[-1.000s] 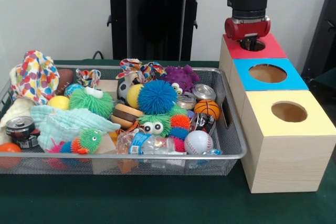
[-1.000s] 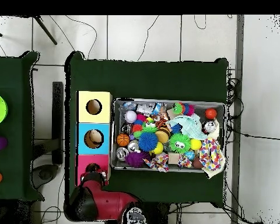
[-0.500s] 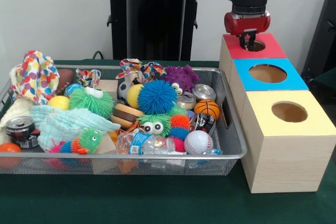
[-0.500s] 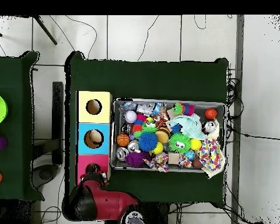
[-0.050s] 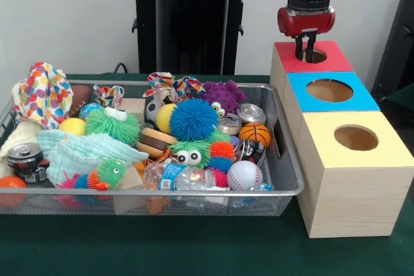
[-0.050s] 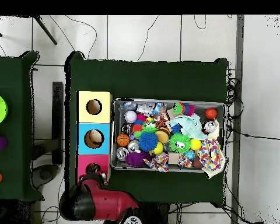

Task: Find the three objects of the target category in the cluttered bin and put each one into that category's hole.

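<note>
The gripper (image 5: 306, 45) had lifted a bit since earlier, fingers close together and empty, red box's hole (image 5: 315, 55) right below it.

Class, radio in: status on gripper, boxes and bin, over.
Gripper above red box's hole, nothing visibly held. Bin full of clutter. Blue box, yellow box unobstructed.

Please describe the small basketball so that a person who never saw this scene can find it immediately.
Look at the wire mesh bin on the green table, then at its end nearest the row of coloured boxes. The basketball lies there, just in front of a silver can and behind a white baseball. It is the only orange ball with black seam lines.
</note>
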